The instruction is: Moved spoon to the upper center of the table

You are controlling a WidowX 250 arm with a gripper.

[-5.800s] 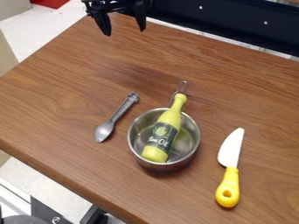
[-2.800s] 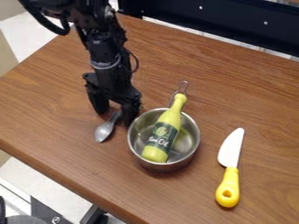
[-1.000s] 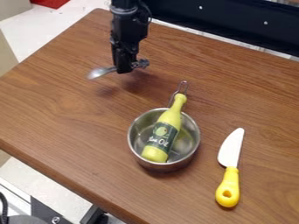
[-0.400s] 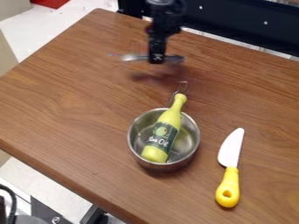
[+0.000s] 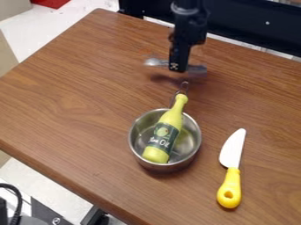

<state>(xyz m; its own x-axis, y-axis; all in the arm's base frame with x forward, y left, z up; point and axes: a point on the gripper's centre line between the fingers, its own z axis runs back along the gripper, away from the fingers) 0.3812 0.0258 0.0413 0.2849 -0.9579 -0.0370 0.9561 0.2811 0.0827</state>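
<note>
A brown wood-grain tabletop (image 5: 76,105) carries everything, with a dark panel (image 5: 241,35) behind its far edge. The black arm (image 5: 189,26) hangs over its upper middle, presumably because that is where the spoon is to go. The metal pan (image 5: 194,151) sits upright below, its wire handle (image 5: 184,88) pointing up the view. The knife (image 5: 232,154) lies to the right, apart from the pan, probably just a bystander. The yellow-green bottle (image 5: 162,136) rests slantwise inside the pan, which keeps it from rolling; its neck leans over the rim beside the handle.

The spoon (image 5: 155,62) is held across the hand (image 5: 177,69), bowl to the left and handle end to the right, its shadow apart below it, so it looks raised. A grip near the middle likely balances it for lowering flat. The hand is closed to a narrow pinch around the spoon.
</note>
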